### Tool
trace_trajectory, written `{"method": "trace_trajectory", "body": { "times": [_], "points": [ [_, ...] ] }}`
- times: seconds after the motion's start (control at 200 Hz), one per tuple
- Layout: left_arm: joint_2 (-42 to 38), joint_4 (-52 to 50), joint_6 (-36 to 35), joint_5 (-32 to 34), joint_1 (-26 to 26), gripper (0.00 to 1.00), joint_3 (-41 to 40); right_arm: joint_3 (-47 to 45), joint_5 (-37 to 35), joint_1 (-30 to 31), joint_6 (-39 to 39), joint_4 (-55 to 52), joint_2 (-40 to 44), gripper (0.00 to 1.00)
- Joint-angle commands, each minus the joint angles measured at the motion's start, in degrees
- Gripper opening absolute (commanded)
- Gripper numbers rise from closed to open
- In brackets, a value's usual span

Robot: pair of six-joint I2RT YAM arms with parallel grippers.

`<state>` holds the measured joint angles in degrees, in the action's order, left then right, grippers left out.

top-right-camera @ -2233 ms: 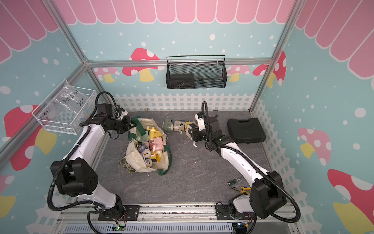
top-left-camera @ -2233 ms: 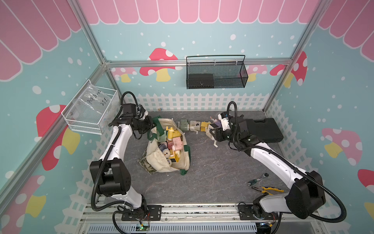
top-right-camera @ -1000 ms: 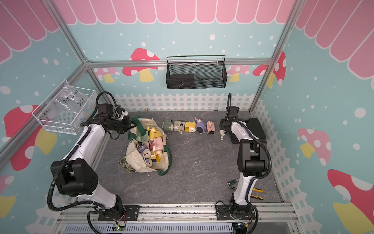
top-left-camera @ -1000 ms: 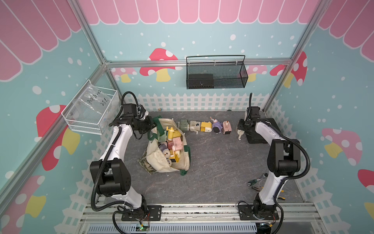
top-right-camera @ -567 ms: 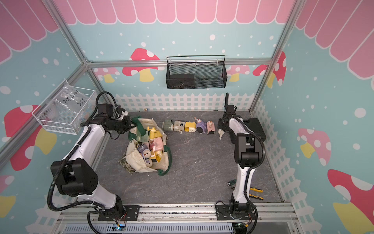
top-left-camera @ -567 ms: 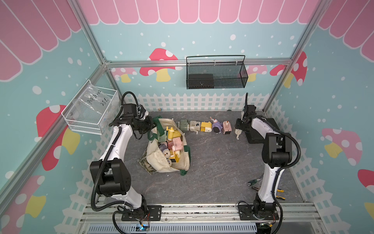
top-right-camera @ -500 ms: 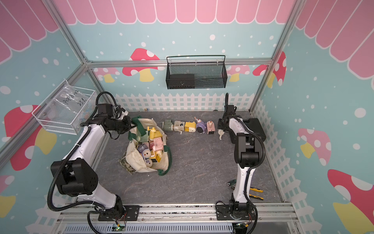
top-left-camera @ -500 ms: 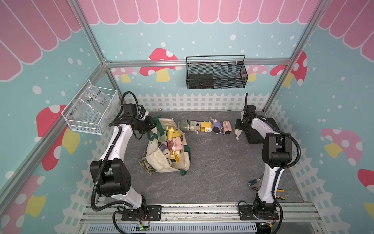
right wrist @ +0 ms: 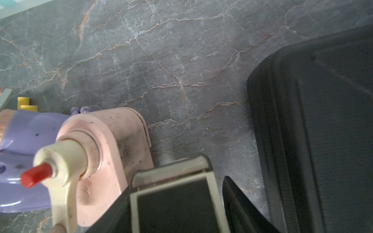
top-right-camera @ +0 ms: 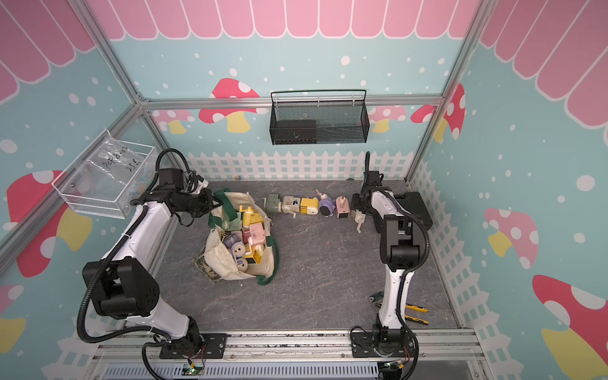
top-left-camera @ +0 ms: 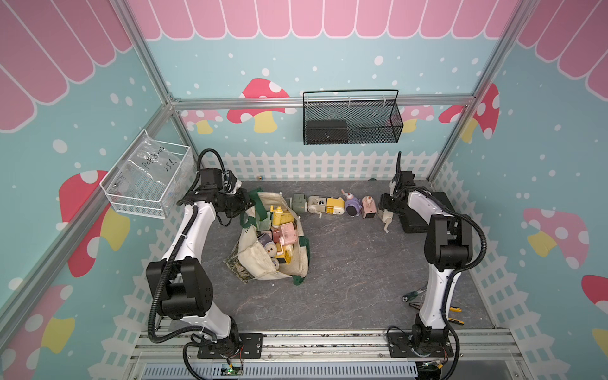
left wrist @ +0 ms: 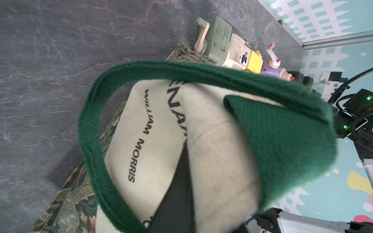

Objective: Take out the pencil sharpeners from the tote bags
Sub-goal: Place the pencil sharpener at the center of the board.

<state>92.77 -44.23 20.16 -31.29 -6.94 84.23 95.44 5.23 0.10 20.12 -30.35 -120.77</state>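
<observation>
The cream tote bag (top-left-camera: 263, 263) (top-right-camera: 227, 263) lies open at centre left, with several pencil sharpeners (top-left-camera: 283, 230) (top-right-camera: 253, 233) inside. My left gripper (top-left-camera: 245, 205) (top-right-camera: 210, 200) is shut on the bag's rim by its green handle (left wrist: 90, 121); one black finger (left wrist: 175, 201) presses the canvas. Along the back lies a row of sharpeners, from green (top-left-camera: 298, 201) to pink (top-left-camera: 368, 207) (right wrist: 113, 153). At its right end stands a cream sharpener (top-left-camera: 385, 215) (right wrist: 171, 201) between the open fingers of my right gripper (top-left-camera: 385, 210) (right wrist: 175, 191). A gap shows beside one finger.
A flat black case (top-left-camera: 424, 214) (right wrist: 323, 121) lies right beside the right gripper. A black mesh basket (top-left-camera: 350, 121) hangs on the back wall and a white wire basket on the left wall. Yellow-handled pliers (top-left-camera: 450, 311) lie front right. A white fence rims the floor.
My right gripper brought a cream sharpener to the row's right end and its jaws have now spread apart around it. The left arm and the bag have not moved.
</observation>
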Motion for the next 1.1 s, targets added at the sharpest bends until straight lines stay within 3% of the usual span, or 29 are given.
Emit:
{"method": "trace_trajectory", "body": {
  "times": [0.0,0.6,1.096],
  "points": [
    [-1.2,3.7,-0.4,-2.4,0.6,0.00,0.8,1.7,0.4,0.4,-0.7,-1.1,-0.8,0.66],
    [-1.2,3.8,-0.4,-2.3,0.6,0.00,0.8,3.4,-2.1,0.4,-1.3,-1.1,0.0,0.68],
    [-1.3,3.8,-0.4,-2.5,0.7,0.00,0.8,-8.8,-3.1,0.4,-0.2,4.1,9.0,0.73]
  ]
}}
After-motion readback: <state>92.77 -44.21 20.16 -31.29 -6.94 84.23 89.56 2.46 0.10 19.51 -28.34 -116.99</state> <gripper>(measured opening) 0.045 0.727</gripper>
